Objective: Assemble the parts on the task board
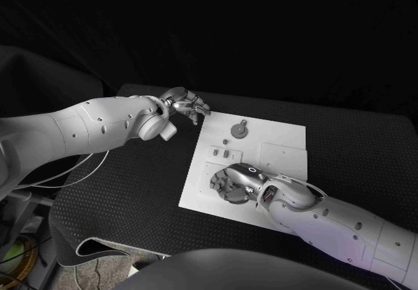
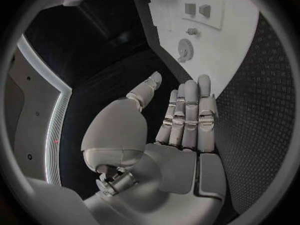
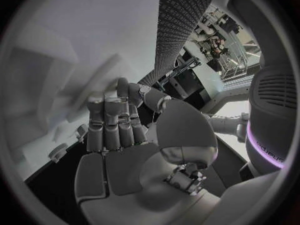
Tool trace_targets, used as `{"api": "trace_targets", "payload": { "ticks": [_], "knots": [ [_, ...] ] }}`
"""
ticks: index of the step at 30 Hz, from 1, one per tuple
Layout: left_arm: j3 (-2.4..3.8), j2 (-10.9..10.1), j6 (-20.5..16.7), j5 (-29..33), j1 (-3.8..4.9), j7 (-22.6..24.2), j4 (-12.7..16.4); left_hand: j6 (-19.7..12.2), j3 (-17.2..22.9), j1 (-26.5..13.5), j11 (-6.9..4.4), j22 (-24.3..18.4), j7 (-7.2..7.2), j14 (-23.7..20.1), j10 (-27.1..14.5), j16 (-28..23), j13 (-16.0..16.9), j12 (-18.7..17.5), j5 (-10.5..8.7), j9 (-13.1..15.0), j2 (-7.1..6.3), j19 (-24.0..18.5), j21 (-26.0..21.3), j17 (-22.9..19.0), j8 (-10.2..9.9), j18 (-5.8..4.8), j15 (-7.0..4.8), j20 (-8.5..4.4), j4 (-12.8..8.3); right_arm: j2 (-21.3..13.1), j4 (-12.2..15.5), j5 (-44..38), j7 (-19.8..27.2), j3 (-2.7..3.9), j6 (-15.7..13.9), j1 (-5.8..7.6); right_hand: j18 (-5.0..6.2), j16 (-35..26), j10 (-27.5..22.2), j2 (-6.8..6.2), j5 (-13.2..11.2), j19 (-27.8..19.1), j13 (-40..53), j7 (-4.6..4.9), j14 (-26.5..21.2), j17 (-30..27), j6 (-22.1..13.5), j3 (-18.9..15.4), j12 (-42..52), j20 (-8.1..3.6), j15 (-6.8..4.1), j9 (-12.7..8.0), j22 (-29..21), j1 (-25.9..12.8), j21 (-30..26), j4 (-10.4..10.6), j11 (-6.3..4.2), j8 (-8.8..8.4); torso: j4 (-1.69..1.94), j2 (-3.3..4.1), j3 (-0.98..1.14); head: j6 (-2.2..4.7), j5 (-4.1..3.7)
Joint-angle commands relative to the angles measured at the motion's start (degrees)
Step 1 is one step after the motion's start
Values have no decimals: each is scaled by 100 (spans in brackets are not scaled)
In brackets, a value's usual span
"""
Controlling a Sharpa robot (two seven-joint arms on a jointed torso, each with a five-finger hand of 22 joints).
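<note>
The white task board [image 1: 277, 158] lies mid-table. A grey round part [image 1: 238, 130] sits near its far edge, and small grey pieces [image 1: 222, 153] stand below it. My left hand [image 1: 185, 103] hovers just off the board's far-left corner, fingers straight and thumb apart, holding nothing. The left wrist view shows that hand [image 2: 187, 115] empty, with the round part [image 2: 185, 48] and small pieces [image 2: 197, 9] on the board [image 2: 219, 50] beyond it. My right hand [image 1: 234, 181] is over the board's near-left area, fingers curled closed, most likely holding something. Its palm [image 3: 119, 135] faces the board [image 3: 69, 40].
The black textured table [image 1: 113, 193] surrounds the board, with bare room to the left and right of it. A raised square plate [image 1: 283, 160] sits on the board's right half. Cables [image 1: 70, 175] hang off the table's left side.
</note>
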Motion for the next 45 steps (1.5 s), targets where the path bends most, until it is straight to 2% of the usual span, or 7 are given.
{"api": "trace_targets", "payload": {
  "ticks": [1,15,31,45],
  "knots": [
    [3,17,51,27,6,40,7,-24,4,-59,7,8,28,25,-49,-29,-5,-5,-36,-8,15,47,-29,8,5,216,19,-9,13,-7,-32,-56,-117,-22,255,-24,277,-19,36,34,19,-5,-13,210,-6,6,254,26,-14,-39,-28,165,56,48,16,10,-14,26,-2,0,2,1,-2],
    [3,17,49,27,6,37,-1,-25,6,-63,7,10,28,25,-51,-30,-6,-6,-36,-9,15,47,-31,10,6,217,19,-9,13,-33,44,103,-92,-22,210,-24,277,-24,56,41,18,-7,-15,209,-7,5,262,21,-26,-38,-29,168,56,40,13,11,-16,27,0,-1,0,1,-2],
    [3,17,50,27,6,29,1,-28,7,-70,7,12,29,25,-53,-31,-7,-6,-36,-10,17,48,-34,11,6,217,19,-8,14,2,-50,162,-311,-22,480,-22,277,-36,63,53,19,-16,-23,213,-16,3,252,17,-60,-35,-26,166,54,24,2,13,-13,15,1,0,-4,1,-18],
    [2,38,70,27,6,17,-22,-29,7,-74,8,14,29,25,-53,-32,-7,-5,-36,-11,16,48,-36,12,7,217,20,-8,15,42,-67,176,-445,-21,332,-22,277,-48,56,64,20,-32,-33,224,-34,4,227,16,-109,-28,-17,162,51,8,-14,11,-2,-7,-4,1,0,1,-33]
  ]
}}
